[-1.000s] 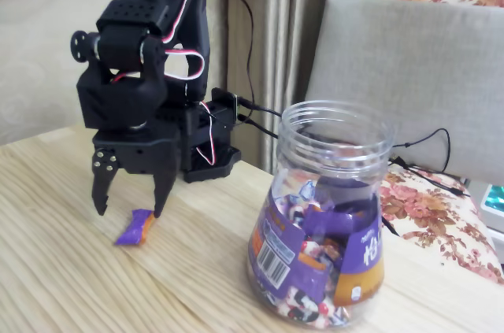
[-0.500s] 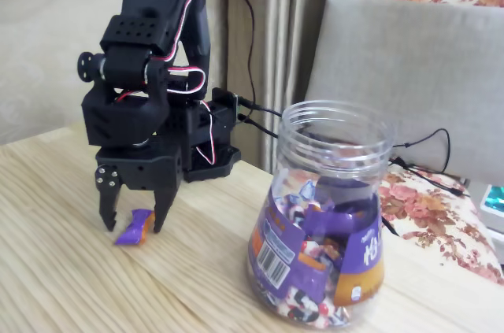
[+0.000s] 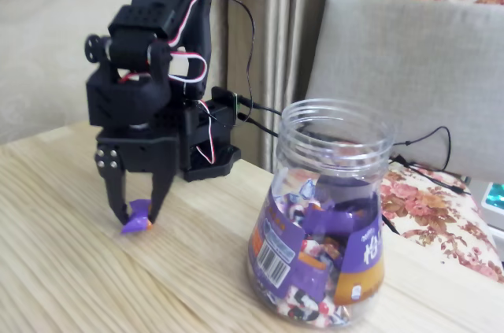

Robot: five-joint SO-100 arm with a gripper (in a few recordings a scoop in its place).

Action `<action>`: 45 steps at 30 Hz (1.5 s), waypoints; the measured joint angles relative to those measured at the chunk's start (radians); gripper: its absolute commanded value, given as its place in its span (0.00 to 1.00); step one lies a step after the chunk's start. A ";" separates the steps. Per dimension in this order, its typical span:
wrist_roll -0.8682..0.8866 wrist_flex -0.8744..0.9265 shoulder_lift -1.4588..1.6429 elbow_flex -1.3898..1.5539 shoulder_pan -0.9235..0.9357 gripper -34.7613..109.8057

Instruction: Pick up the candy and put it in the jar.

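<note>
One fixed view is what I have to work from. I see my black arm bent down at the left of the picture, its jaws pointing at the worktop and pinched onto the candy. The purple wrapper sits between the two finger tips, its orange end poking out low on the right side. I cannot tell whether the candy touches the wood or hangs just above it. The jar stands upright to the right of the jaws, well apart from them, mouth uncovered, with many wrapped sweets showing through its clear wall and a barcode on the label. Behind it I see a grey chair back and a floral cushion.
</note>
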 measured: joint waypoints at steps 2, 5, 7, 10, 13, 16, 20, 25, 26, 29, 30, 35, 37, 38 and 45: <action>-0.021 0.034 0.066 0.000 0.012 0.24; -0.060 0.094 0.161 0.000 0.037 0.24; -0.087 0.137 0.238 0.000 0.054 0.24; -0.127 0.196 0.302 -0.035 0.072 0.24; -0.181 0.241 0.304 -0.135 0.069 0.24; -0.261 0.273 0.244 -0.252 0.069 0.24; -0.351 0.354 0.107 -0.448 0.017 0.24; -0.457 0.525 -0.104 -0.773 -0.060 0.24; -0.480 0.566 -0.141 -0.850 -0.071 0.24; -0.548 0.627 -0.212 -1.025 -0.129 0.24; -0.560 0.637 -0.230 -1.057 -0.153 0.24; -0.635 0.655 -0.287 -1.150 -0.225 0.24; -0.669 0.655 -0.290 -1.172 -0.258 0.24; -0.683 0.655 -0.291 -1.178 -0.275 0.24; -0.764 0.657 -0.291 -1.290 -0.408 0.24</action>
